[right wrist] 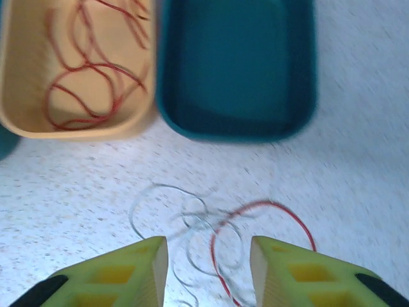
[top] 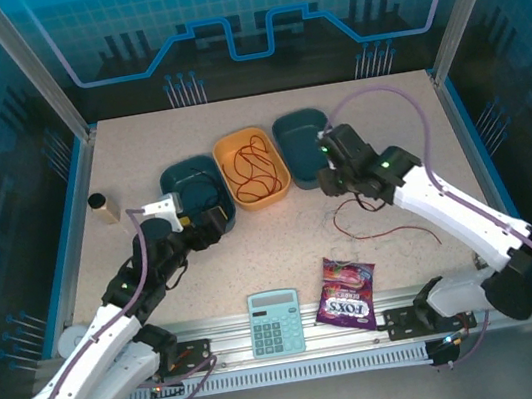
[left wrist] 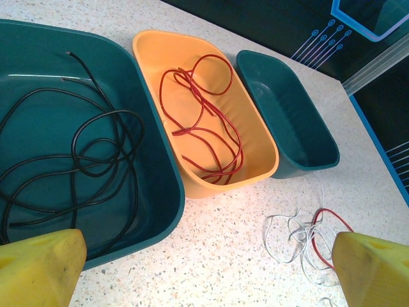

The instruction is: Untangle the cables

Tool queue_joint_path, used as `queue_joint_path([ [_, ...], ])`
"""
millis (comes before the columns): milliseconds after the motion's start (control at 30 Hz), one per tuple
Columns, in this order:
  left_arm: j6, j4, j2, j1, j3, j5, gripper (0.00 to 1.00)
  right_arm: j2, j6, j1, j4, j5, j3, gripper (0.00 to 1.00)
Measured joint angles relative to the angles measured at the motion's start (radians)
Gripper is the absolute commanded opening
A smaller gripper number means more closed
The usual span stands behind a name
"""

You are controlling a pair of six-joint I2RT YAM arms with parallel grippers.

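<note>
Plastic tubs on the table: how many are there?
3. Large teal plastic tub, left, holds thin black cable; orange oblong plastic tub, middle, holds red cable; smaller teal plastic tub, right, empty.

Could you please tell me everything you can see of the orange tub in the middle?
The orange tub is an oblong, shallow container with rounded corners and a smooth, plastic-looking yellow-orange surface. It stands upright on the speckled table, close between two teal tubs, the larger one on its left and the smaller one on its right. Whether their rims touch cannot be told. Inside lies a red cable in loose overlapping loops.
</note>
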Motion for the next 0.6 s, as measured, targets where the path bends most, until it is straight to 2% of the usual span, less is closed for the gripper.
queue_joint_path([
  [300,-0.001,0.046,0.05,0.0,-0.003,0.004,0.99,-0.2,0.138,-0.341,-0.083,-0.084,-0.255,0.39],
  [600,-0.001,0.075,0.064,0.0,-0.011,0.01,0.99,-0.239,0.201,-0.531,-0.045,-0.159,-0.473,0.4],
])
